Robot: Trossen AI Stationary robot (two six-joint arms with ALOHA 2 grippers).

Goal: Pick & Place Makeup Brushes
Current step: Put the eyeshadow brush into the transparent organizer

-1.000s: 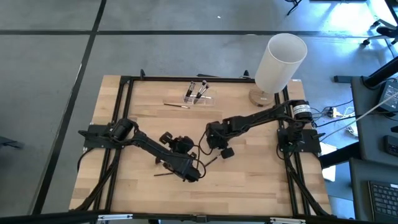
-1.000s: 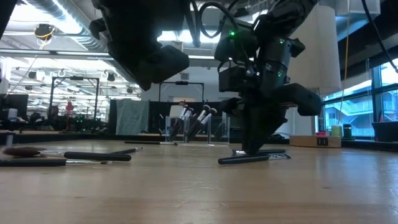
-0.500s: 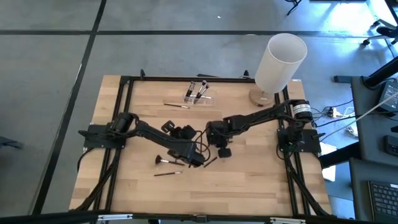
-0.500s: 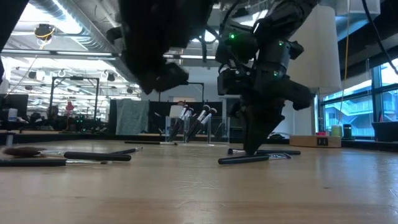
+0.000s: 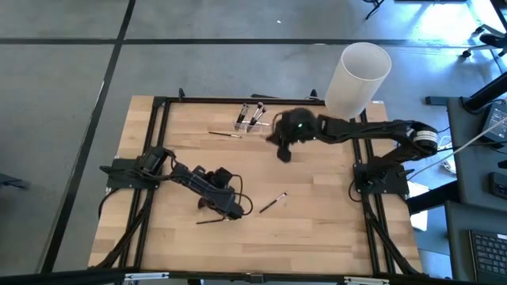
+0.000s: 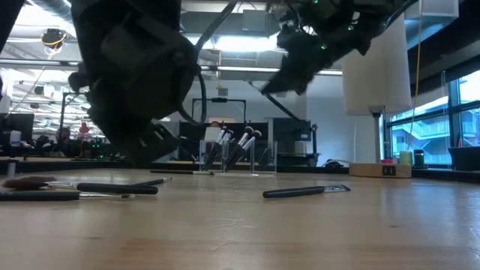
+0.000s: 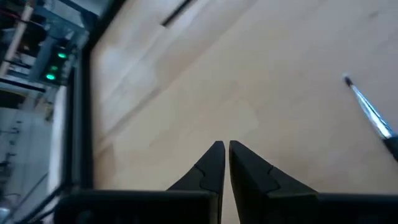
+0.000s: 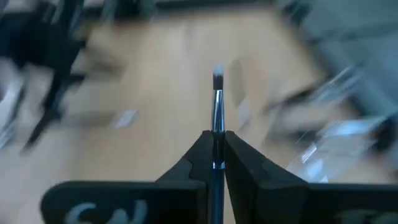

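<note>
From above, the right gripper point(image 5: 283, 150) hangs over the table's point(image 5: 333, 229) far half, just beside the clear brush holder point(image 5: 252, 120) at twelve o'clock; what it carries is hidden here. The left gripper point(image 5: 234, 207) sits low near six o'clock, a loose brush point(image 5: 273, 203) at its three o'clock and another point(image 5: 212, 221) at its seven.

The low view adds brush heads point(image 6: 248, 135) standing upright in the holder and several brushes point(image 6: 300, 191) lying flat on the wood.

Only the left wrist view shows the left gripper's fingers point(image 7: 208, 168) pressed together, empty, a silver ferrule point(image 7: 370, 114) off at two o'clock.

Only the right wrist view shows the right fingers point(image 8: 198, 155) pinching a thin makeup brush point(image 8: 217, 99), bristles pointing to twelve.
</note>
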